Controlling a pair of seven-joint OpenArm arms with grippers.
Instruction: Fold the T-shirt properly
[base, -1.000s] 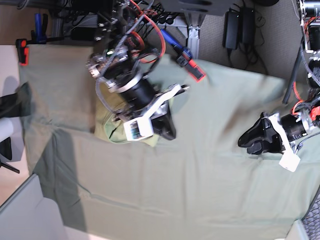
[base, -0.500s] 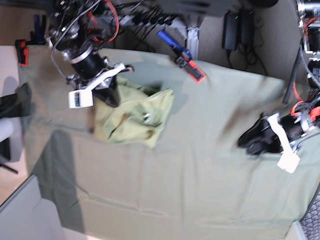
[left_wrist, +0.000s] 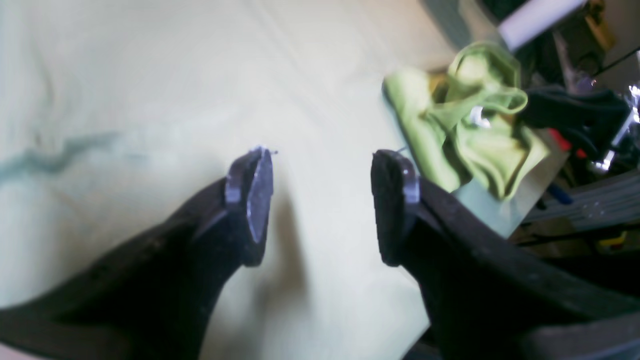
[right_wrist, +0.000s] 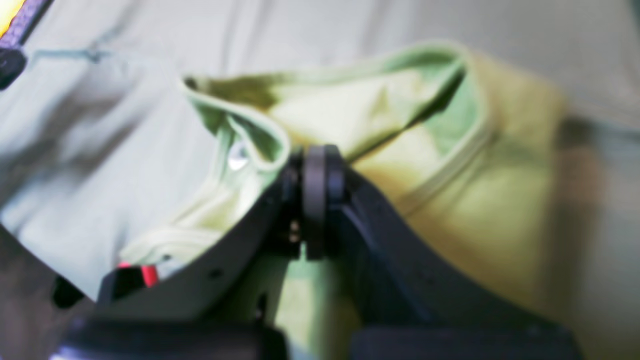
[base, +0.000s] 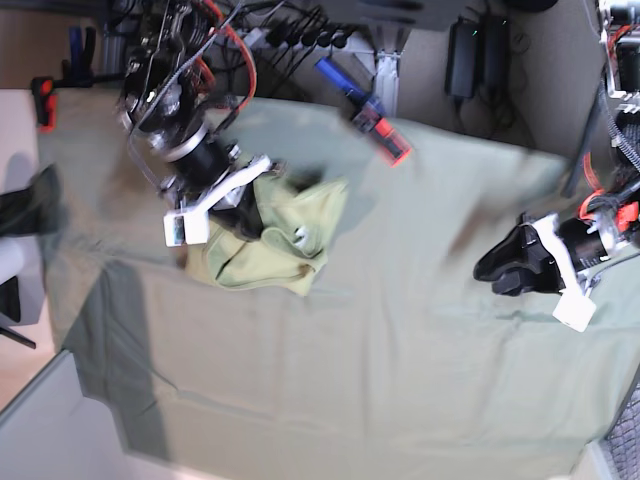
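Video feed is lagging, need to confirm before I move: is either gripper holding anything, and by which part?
The right gripper is shut above the T-shirt, holding nothing. The left gripper is open over the table cloth, holding nothing.

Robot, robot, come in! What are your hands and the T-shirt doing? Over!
Right gripper shut, over the T-shirt. Left gripper open, empty, above bare table cloth. T-shirt crumpled, unfolded. Nothing blocking.

You have one T-shirt (base: 275, 240) here, bunched up, lying on one table cloth (base: 400, 340). You have two arms, each with one tool: the right tool (base: 246, 222) and the left tool (base: 495, 275). You can also count two red-handled clamps (base: 44, 100) at the cloth's far edge.
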